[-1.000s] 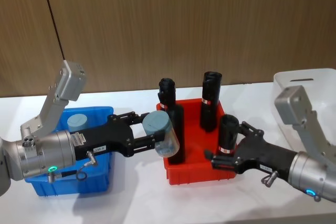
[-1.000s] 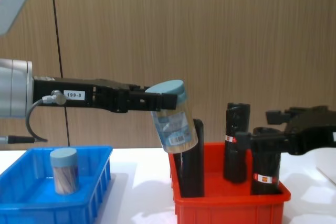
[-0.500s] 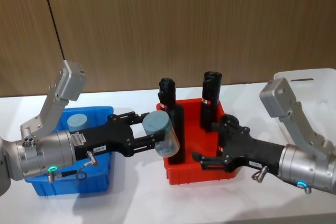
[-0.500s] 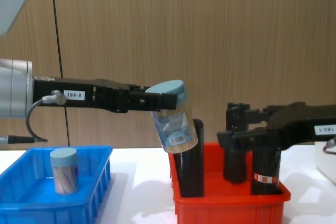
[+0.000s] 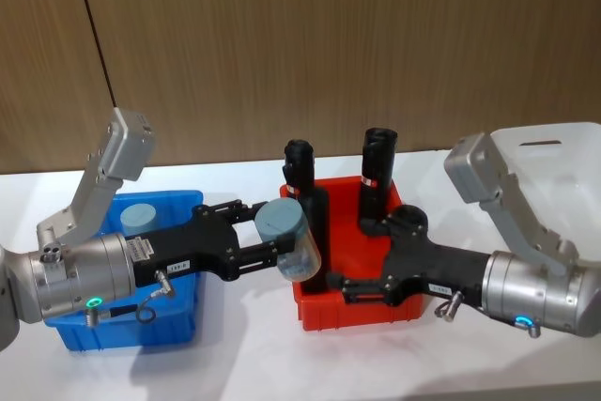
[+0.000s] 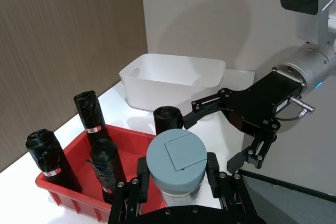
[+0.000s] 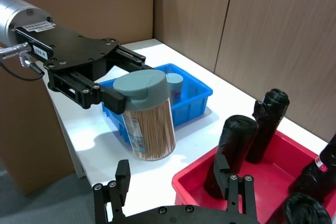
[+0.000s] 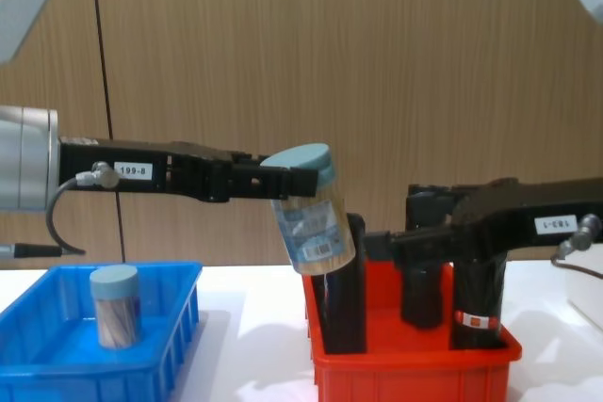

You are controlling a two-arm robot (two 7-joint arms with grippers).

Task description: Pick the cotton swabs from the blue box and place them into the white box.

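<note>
- Your left gripper [image 5: 269,237] is pinching one tub of cotton swabs [image 8: 311,216] at the lid end, with a finger pressed on each side. The tub hangs tilted in the air between the blue box [image 8: 141,378] and the red bin [image 8: 415,369], its base close to a black roll.
- Your right gripper [image 6: 216,137] is spread wide with nothing between its fingers. It sits over the front of the red bin, pointing toward the held tub and apart from it.
- A second tub [image 5: 139,216] stands upright in the blue box, toward the back.
- The white box [image 6: 152,93] is at the far right of the table, well apart from the held tub.
- The red bin lies between the two boxes and holds four standing black rolls [image 5: 378,171] with red-white labels.
- Everything rests on a smooth white table [image 5: 244,354], with a wood-grain panelled wall [image 5: 329,44] crossed by a dark vertical seam behind it.
- The held tub is clear plastic with a pale blue-grey round lid and a flip flap on top. Thin sticks are packed inside and it carries a printed label. The blue box has ribbed sides, and the white box is plain with a handle slot.
- In the head view your right arm [image 5: 535,293] covers the white box's near side, and the frame edge cuts the box off. One roll is half hidden behind the held tub, another under the right gripper. The tub's label is too small to read.
</note>
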